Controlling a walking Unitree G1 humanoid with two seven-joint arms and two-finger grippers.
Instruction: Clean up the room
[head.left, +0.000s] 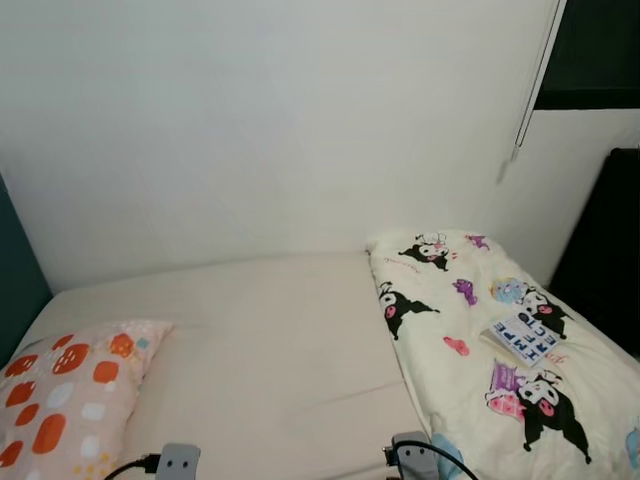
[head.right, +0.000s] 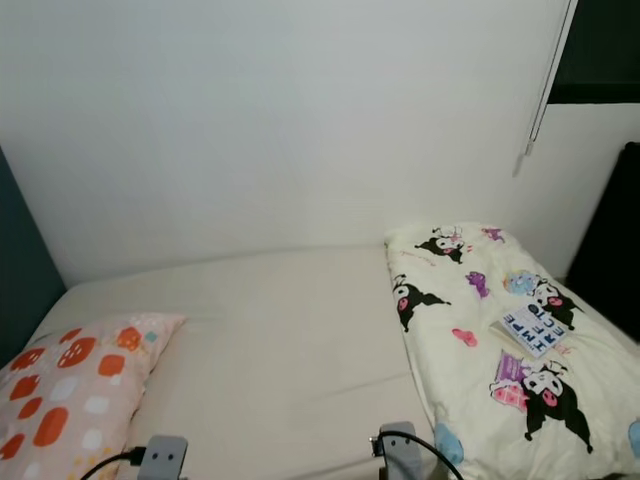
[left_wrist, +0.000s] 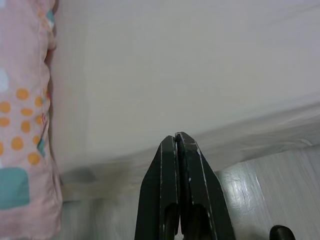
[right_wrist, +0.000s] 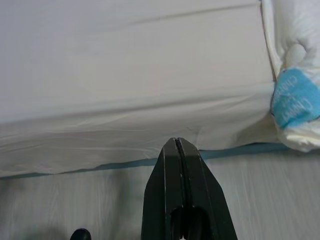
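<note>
A bed (head.left: 270, 330) with a cream sheet stretches before me against a white wall. On its left end lies a pink pillow (head.left: 60, 400) with orange spots. A folded white blanket (head.left: 480, 340) printed with cartoon figures covers the right end, and a small white book (head.left: 525, 335) with blue letters rests on it. My left gripper (left_wrist: 176, 137) is shut and empty, hanging by the bed's front edge near the pillow (left_wrist: 22, 125). My right gripper (right_wrist: 175, 141) is shut and empty too, low at the bed's edge near the blanket (right_wrist: 295, 75).
A dark teal headboard (head.left: 15, 280) stands at the left. A dark panel (head.left: 610, 250) rises at the right beyond the blanket, with a blind cord (head.left: 530, 90) hanging above it. Pale wooden floor (right_wrist: 250, 200) lies under both grippers.
</note>
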